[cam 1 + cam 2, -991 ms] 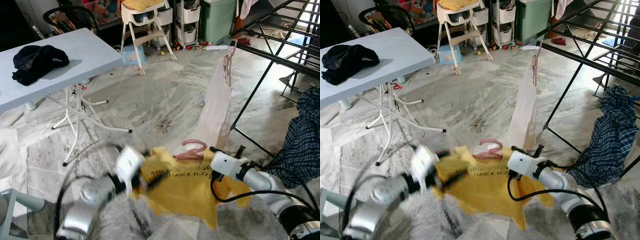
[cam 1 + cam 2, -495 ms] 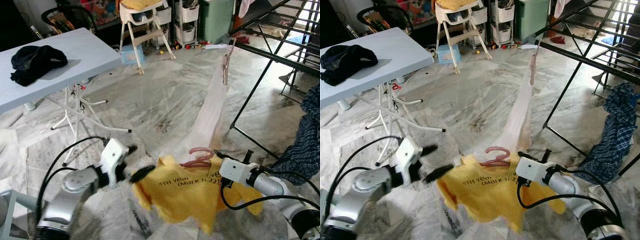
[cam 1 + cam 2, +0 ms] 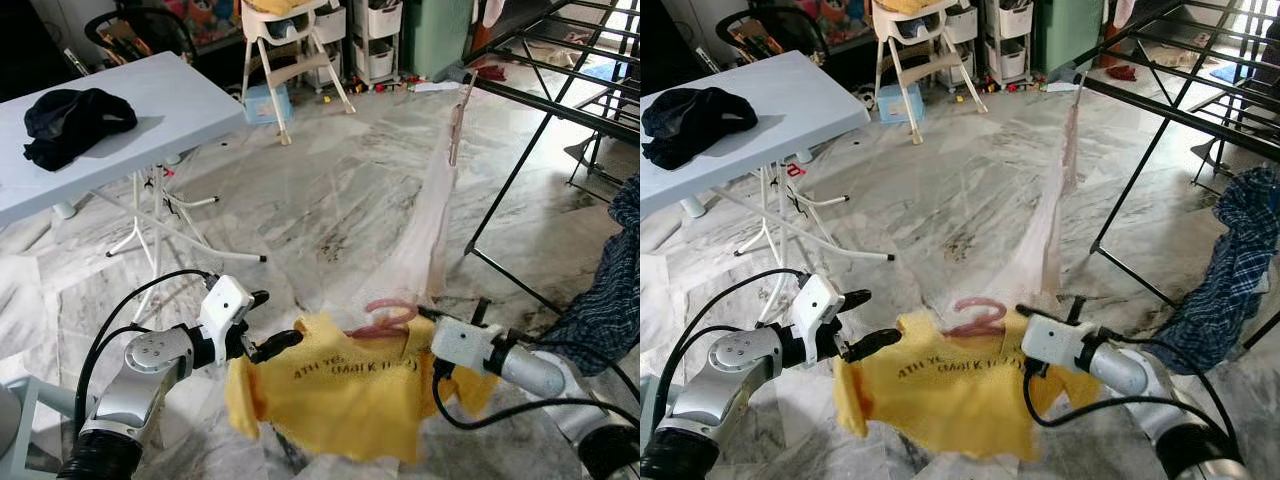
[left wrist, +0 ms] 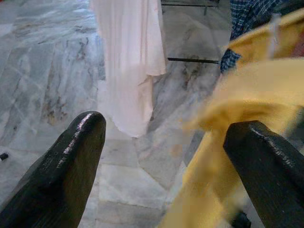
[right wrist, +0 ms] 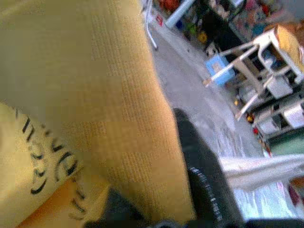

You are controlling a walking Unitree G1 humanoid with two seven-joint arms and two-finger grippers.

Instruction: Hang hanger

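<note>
Table (image 3: 150, 110) left, drying rack (image 3: 560, 110) right, shirt (image 3: 340, 395) on hanger (image 3: 385, 315) between.

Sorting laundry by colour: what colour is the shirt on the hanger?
Yellow shirt with dark lettering, clearest in the right eye view.

Yellow shirt (image 3: 340, 395) drapes over the pink hanger (image 3: 385, 317), hiding all but its hook; shirt lettering unreadable.

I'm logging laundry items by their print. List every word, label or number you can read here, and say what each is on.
Yellow shirt: two lines of dark print across the chest; the lower line looks like "(MARK 1...)" in brackets, but the rest is too blurred to read.
Right wrist view: a few dark letters on the same shirt, unreadable.
No other text can be read in these views.
</note>
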